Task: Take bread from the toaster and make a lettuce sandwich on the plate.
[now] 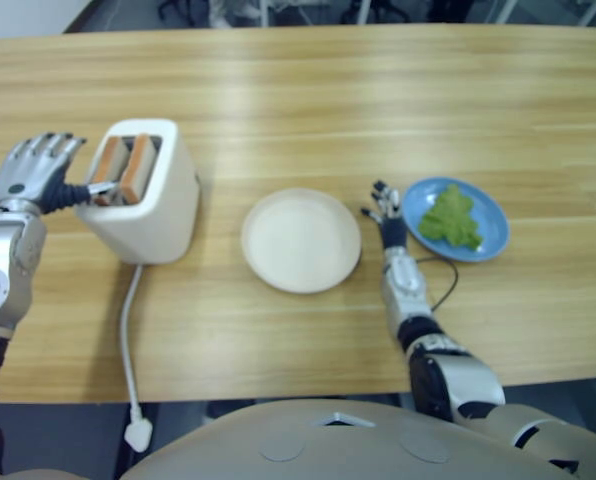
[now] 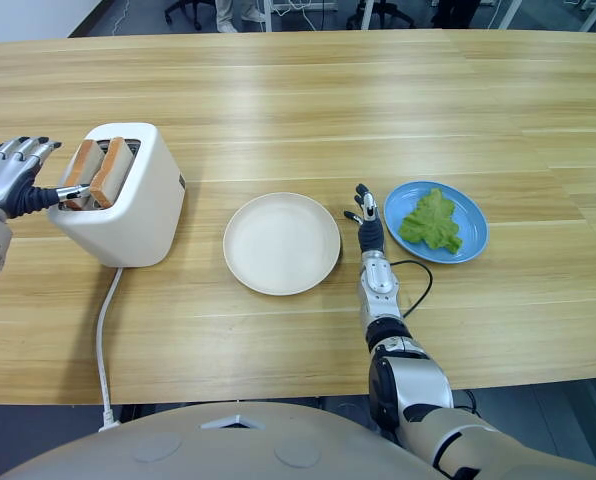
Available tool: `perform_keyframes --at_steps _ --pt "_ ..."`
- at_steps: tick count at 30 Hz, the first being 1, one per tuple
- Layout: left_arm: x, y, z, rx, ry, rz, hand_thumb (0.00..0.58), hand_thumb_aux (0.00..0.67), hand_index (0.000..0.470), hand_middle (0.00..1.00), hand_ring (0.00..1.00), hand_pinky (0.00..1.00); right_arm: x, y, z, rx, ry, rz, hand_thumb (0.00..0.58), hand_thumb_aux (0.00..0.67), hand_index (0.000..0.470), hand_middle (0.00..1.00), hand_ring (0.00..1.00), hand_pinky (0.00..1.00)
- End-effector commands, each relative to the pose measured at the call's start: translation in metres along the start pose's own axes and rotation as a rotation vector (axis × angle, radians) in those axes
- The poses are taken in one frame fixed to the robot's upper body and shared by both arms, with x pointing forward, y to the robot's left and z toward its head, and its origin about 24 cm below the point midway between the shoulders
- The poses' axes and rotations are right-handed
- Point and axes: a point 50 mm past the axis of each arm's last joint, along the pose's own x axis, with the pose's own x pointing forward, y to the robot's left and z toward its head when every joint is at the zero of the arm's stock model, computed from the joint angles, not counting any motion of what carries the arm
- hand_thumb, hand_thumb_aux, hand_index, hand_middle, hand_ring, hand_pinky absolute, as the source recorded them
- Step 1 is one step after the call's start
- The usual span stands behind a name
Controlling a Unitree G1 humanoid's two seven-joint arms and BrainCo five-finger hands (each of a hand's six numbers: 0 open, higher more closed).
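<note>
At the left, toaster (image 2: 138, 215): upright on the table (image 2: 278, 100), and both bread slices (image 2: 111, 170) are poking up from the slots, side by side.
Left hand (image 2: 6, 178): I'm right up against the toaster's left side, touching the left slice (image 2: 78, 172) near its top. Whether I really have a hold on it, I cannot tell.
Plate (image 2: 240, 215): centre of the table, near side, waiting, with no bread and no lettuce on it.
Lettuce (image 2: 430, 220): sitting on the blue dish (image 2: 475, 235) at the right, not yet picked up.
Right hand (image 2: 366, 228): held above the table between the plate and the blue dish, stretched out straight toward the far side, holding nothing.
Done so far: by my reckoning, nothing has been delivered. This is the very first step, getting bread out of the toaster.
Left to do: carry a slice right to the plate, lay the lettuce on it, then bring the second slice across to close the sandwich.
</note>
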Motion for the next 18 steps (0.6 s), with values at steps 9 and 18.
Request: perform_keyframes --at_steps 9,18 --pt "-0.0026 -0.0061 0.0136 0.043 -0.037 -0.036 0.278 0.187 0.128 0.0 0.0 0.0 -0.0107 -0.0013 -0.0162 0.008 0.085 -0.013 0.0 0.0 0.0 0.0 0.0 0.0" --pt "-0.0029 -0.0147 0.0164 -0.015 -0.04 -0.089 0.58 0.67 0.46 0.18 0.18 0.18 -0.0114 -0.0024 -0.0167 0.007 0.086 -0.019 0.0 0.0 0.0 0.0 0.0 0.0"
